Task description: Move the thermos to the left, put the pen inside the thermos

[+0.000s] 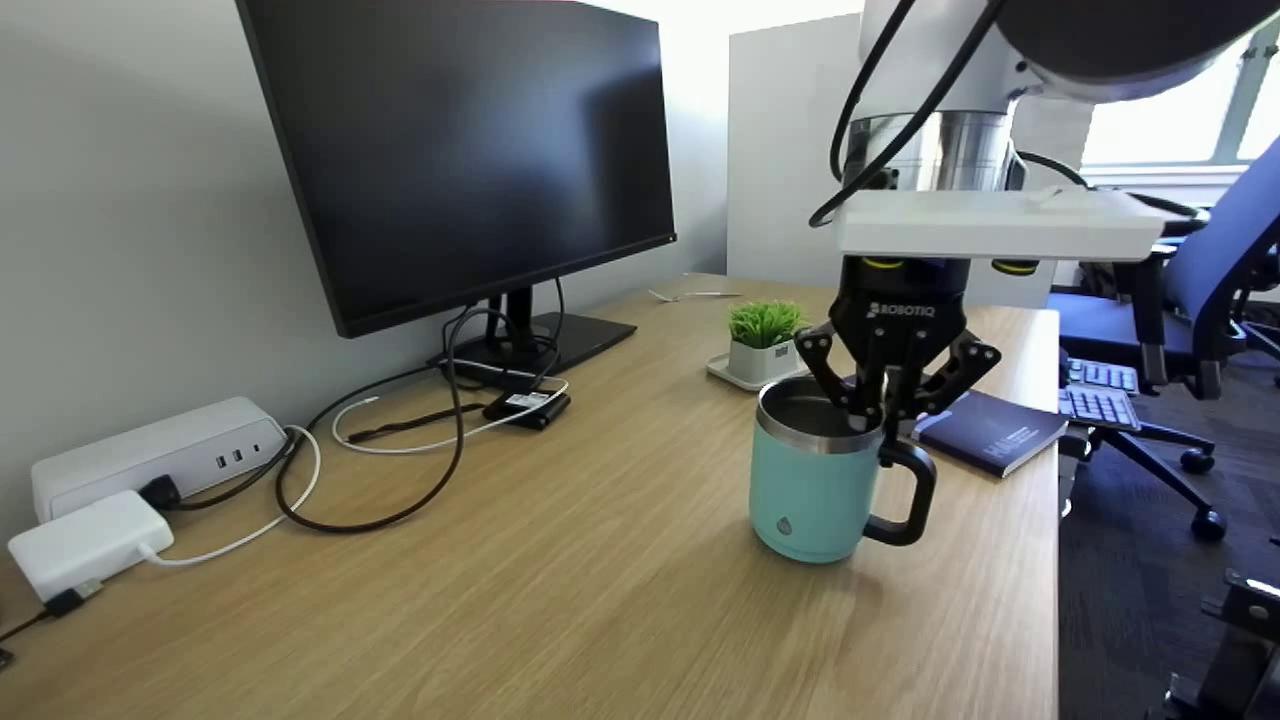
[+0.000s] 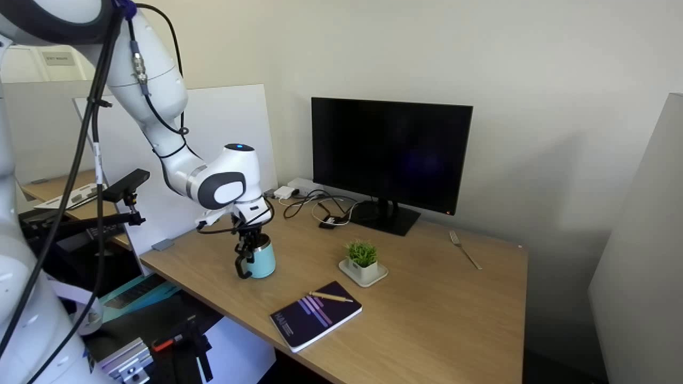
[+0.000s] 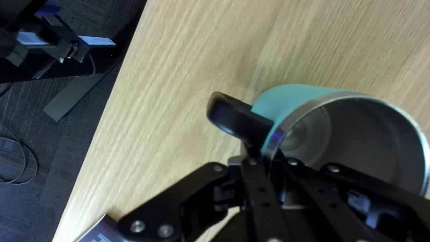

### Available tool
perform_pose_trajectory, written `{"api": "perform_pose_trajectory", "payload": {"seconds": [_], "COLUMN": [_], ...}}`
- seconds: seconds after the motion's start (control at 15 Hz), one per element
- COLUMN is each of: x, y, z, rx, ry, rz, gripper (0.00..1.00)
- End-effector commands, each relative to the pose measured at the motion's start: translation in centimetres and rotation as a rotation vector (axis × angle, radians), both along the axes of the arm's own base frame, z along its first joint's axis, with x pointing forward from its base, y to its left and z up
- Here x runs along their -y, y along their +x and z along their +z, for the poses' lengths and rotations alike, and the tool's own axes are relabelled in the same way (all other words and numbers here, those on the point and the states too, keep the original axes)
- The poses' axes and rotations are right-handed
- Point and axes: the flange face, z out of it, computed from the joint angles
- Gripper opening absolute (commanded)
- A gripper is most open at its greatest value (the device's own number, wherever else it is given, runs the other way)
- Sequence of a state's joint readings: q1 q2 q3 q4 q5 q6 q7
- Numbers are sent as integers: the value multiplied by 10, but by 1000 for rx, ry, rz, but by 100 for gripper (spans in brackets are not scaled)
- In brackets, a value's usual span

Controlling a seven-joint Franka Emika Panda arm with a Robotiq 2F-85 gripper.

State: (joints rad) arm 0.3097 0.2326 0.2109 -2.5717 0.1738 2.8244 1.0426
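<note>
The teal thermos (image 1: 812, 495) stands about upright at the desk's near edge. It also shows in an exterior view (image 2: 262, 262) and in the wrist view (image 3: 291, 95). I cannot tell whether its base touches the desk. My gripper (image 1: 880, 415) points down and is shut on the thermos's steel rim beside the dark handle, one finger inside the mug and one outside. In the wrist view the fingers (image 3: 268, 164) pinch the rim, and the mug's visible inside is empty. The light pen (image 2: 332, 296) lies on the dark notebook (image 2: 305, 322); it does not show in the wrist view.
A small potted plant (image 1: 764, 345) on a white saucer stands beyond the thermos. A monitor (image 2: 392, 154) stands at the back by the wall. Cables (image 1: 455, 430) and a white power block (image 1: 155, 455) lie near it. A fork (image 2: 465, 250) lies towards the far desk end.
</note>
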Motion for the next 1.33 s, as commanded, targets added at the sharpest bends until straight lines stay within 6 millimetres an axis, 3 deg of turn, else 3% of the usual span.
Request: {"api": "perform_pose_trajectory", "payload": {"seconds": [0.0,0.27,0.33,0.47,0.73,1.0,1.27], "x": [-5,-10,-11,-11,-11,-11,-14], "y": [-4,-5,-6,-7,-9,-9,-9], "z": [-8,-9,-9,-9,-9,12,53], "rx": [39,50,46,42,27,42,48], "ry": [14,17,12,8,-6,-29,-59], "rz": [-17,-4,9,14,30,70,128], "gripper": [2,2,34,41,67,96,100]}}
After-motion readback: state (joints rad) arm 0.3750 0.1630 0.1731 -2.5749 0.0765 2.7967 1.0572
